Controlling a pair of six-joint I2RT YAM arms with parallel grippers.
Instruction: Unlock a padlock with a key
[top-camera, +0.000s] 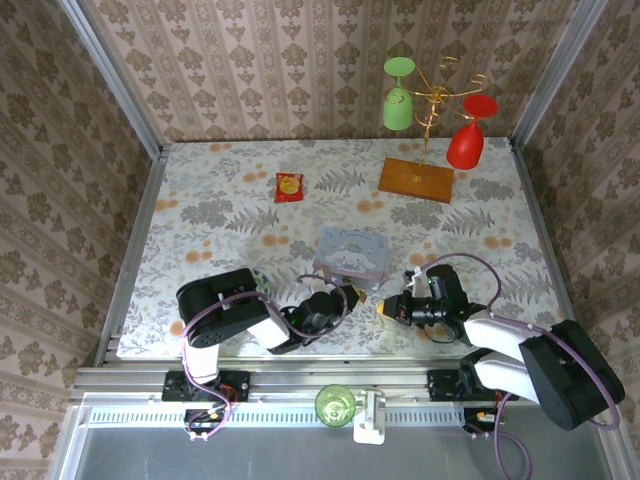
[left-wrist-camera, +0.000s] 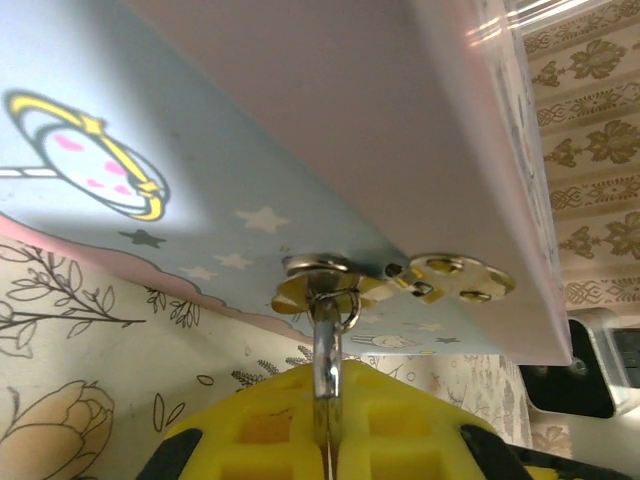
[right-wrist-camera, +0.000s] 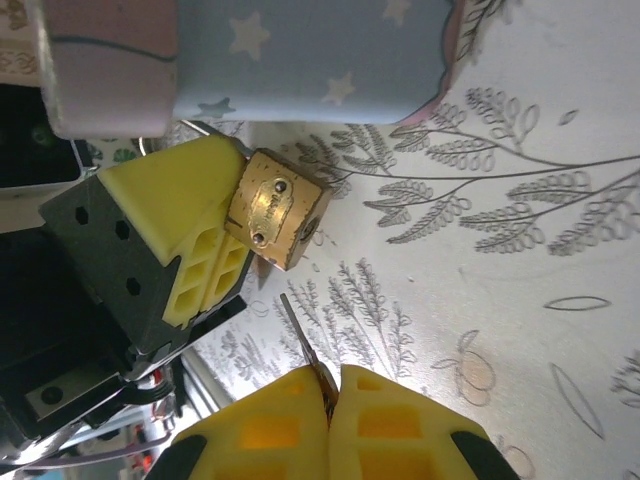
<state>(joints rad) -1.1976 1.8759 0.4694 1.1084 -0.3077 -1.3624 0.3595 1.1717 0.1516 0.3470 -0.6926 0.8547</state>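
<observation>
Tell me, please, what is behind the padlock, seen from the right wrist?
The left tool, whose yellow pads grip the padlock; farther back, the pale blue tin. The shackle is partly hidden between the pads.

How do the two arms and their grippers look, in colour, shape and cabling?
Both arms, the left arm and the right arm, have rounded black joint housings joined by white links. A loose purple cable loops along each. The left gripper and the right gripper have black bodies and chunky yellow fingers with square recesses moulded in.
</observation>
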